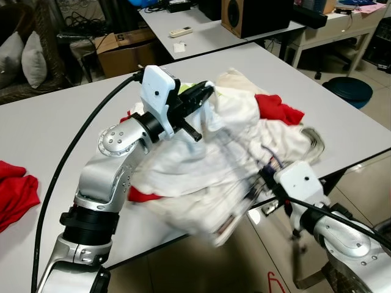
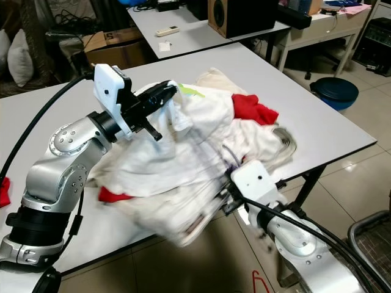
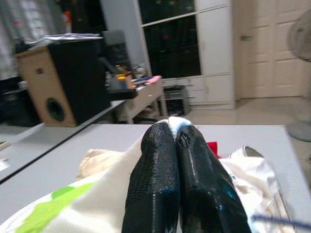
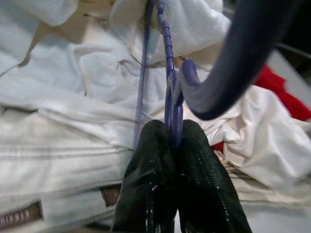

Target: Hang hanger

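Even, bright room light fell on the grey desk point(image 1: 55, 122), and shadows under it were soft. The hanging edge of the white cloth point(image 1: 201, 207) was smeared by motion blur. In the wrist views the black fingers point(image 3: 155, 184) showed faint glare, and the purple hook point(image 4: 233, 58) close to the lens was out of focus.

Grey table point(image 1: 55, 122) under heaped white clothes point(image 1: 208, 165), red cloth point(image 1: 15, 189) at its left edge.

One purple hanger point(image 4: 171, 92), one heap of white garments point(image 1: 226, 152), two red cloths point(image 1: 278, 108) point(image 1: 15, 192), two grey tables point(image 1: 55, 131) point(image 1: 208, 30), one speaker point(image 1: 253, 15).
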`<state>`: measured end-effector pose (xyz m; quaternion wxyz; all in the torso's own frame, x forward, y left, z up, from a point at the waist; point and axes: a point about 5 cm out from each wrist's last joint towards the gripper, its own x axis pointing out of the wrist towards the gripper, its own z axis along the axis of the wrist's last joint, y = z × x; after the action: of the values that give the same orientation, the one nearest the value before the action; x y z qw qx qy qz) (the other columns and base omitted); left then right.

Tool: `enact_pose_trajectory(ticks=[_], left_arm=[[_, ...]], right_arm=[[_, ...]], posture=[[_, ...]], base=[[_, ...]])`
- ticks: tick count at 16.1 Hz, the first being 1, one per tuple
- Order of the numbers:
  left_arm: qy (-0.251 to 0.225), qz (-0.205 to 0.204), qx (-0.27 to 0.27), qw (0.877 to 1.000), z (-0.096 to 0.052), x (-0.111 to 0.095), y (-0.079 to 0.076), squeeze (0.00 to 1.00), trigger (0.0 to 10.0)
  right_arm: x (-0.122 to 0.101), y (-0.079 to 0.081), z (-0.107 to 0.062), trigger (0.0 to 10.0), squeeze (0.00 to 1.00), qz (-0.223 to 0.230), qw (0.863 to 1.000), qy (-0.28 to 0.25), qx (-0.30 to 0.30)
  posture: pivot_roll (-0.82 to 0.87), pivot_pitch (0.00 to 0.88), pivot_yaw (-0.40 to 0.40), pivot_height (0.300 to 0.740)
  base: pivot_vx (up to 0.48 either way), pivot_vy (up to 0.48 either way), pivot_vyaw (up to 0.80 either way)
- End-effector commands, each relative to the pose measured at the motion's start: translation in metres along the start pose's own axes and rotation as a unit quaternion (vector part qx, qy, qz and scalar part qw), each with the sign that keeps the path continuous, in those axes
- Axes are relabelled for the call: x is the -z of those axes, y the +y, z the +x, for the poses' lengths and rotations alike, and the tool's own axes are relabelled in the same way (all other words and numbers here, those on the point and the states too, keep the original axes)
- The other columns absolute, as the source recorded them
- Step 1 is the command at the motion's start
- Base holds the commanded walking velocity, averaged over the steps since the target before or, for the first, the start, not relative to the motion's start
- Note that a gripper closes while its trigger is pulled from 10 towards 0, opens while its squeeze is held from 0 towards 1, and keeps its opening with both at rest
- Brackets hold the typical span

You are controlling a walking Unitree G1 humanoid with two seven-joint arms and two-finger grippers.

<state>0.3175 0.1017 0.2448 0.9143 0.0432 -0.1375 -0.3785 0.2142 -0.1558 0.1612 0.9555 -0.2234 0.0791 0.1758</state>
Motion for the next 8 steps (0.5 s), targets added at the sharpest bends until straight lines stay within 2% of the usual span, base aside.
enact_pose_trajectory(ticks=[1,3,6,7,8], left_arm=[[0.002,0.014,-0.025,1.0,-0.005,-0.001,0.009,0.0,0.0],[0.014,0.025,-0.044,0.999,-0.009,0.002,0.018,0.0,0.0],[0.024,0.042,-0.037,0.998,-0.015,0.004,0.022,0.0,0.0],[0.02,0.039,-0.033,0.999,-0.016,0.004,0.021,0.0,0.0],[0.014,0.046,-0.026,0.999,-0.015,0.003,0.019,0.0,0.0]], right_arm=[[-0.008,-0.009,-0.001,10.0,0.0,-0.016,0.999,-0.022,0.042],[-0.018,-0.012,-0.008,10.0,0.0,-0.009,0.996,-0.054,0.071],[-0.02,-0.009,-0.014,10.0,0.0,-0.012,0.997,-0.055,0.061],[-0.019,-0.008,-0.016,10.0,0.0,-0.002,0.997,-0.055,0.06],[-0.02,-0.005,-0.017,10.0,0.0,0.04,0.996,-0.057,0.056]], posture=[[-0.03,0.048,0.116,0.74],[-0.03,0.047,0.12,0.74],[-0.05,0.04,0.125,0.74],[-0.05,0.037,0.124,0.74],[-0.06,0.033,0.122,0.74]], base=[[0.0,0.0,0.0],[0.0,0.0,0.0],[0.0,0.0,0.0],[0.0,0.0,0.0],[0.0,0.0,0.0]])
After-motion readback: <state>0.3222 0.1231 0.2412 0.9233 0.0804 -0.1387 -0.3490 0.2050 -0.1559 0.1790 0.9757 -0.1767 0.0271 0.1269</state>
